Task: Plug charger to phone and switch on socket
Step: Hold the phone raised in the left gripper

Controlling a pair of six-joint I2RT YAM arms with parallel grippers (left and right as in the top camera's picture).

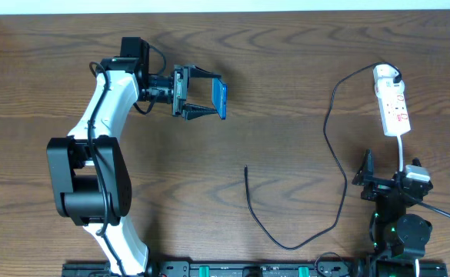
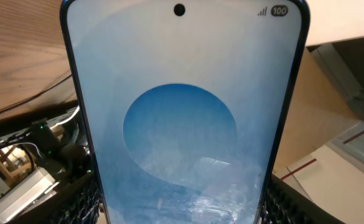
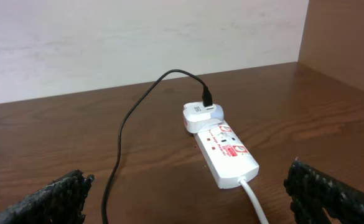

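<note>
left end effector [image 1: 209, 96] grips the slick blue-screened slim phone [image 1: 221, 98] edgewise; wide-open right end effector [image 3: 188, 180] should pinch the limp thin black charger cable [image 1: 325, 131] behind its stiff tip [image 1: 246, 171].

Overhead looks straight down on the whole counter [image 1: 286, 61]. Left wrist faces the phone [image 2: 182, 124] close-up; right wrist looks low toward the socket [image 3: 228, 152], overhead's 2 o'clock.
</note>
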